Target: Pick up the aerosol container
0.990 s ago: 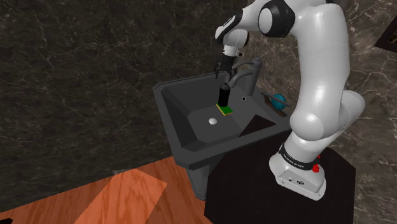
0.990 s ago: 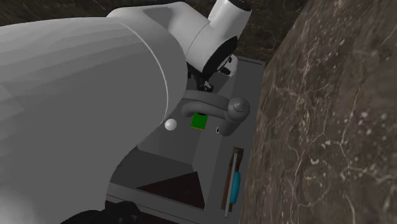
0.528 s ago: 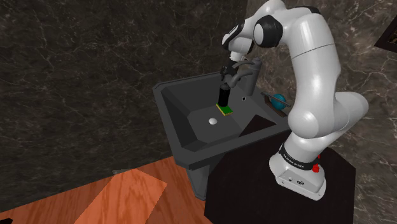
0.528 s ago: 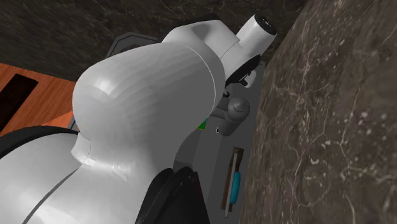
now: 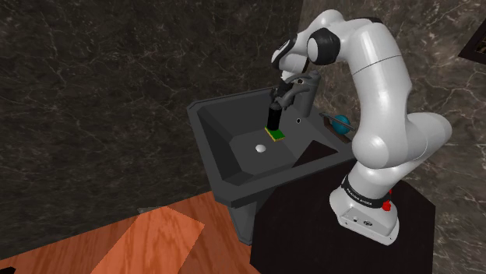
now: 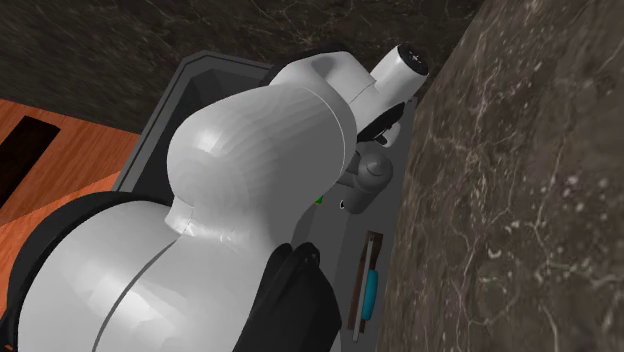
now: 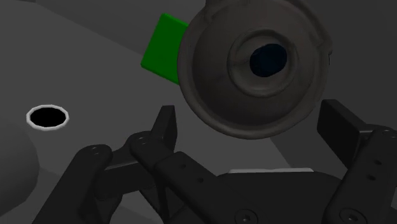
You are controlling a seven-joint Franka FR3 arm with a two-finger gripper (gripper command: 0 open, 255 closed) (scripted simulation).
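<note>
In the shoulder view you find the can point(image 5: 274, 117) a little above the middle of the frame. It is black and stands upright in the sink point(image 5: 214, 144), on a green sponge point(image 5: 275, 135) that lies on the sink bottom. The white ring of the drain point(image 5: 260, 147) is just to the upper right of the sponge. The tap point(image 5: 305, 84) rises behind the can, toward the upper right. The arm point(image 5: 382, 101) comes from the stand point(image 5: 417, 233) at the lower right. Your jaws hang directly above the can, close to its top; in this view you cannot tell if they touch it.

In the wrist view the round grey top of the can point(image 7: 254, 67), with a dark hole in its middle, sits between the two black fingers point(image 7: 167, 130). The jaws are wide open, one finger on each side of the can, and neither finger touches it, so they hold nothing. The sponge point(image 7: 164, 48) shows from under the can, and the drain point(image 7: 47, 116) is farther out on that same side.

In the second exterior view the arm point(image 6: 250, 170) covers the middle of the frame. At its right edge you see the tap point(image 6: 370, 172) and a small bit of the sponge point(image 6: 319, 199), and below them a blue tool point(image 6: 371, 290) lies beside the dark wall point(image 6: 500, 200).
</note>
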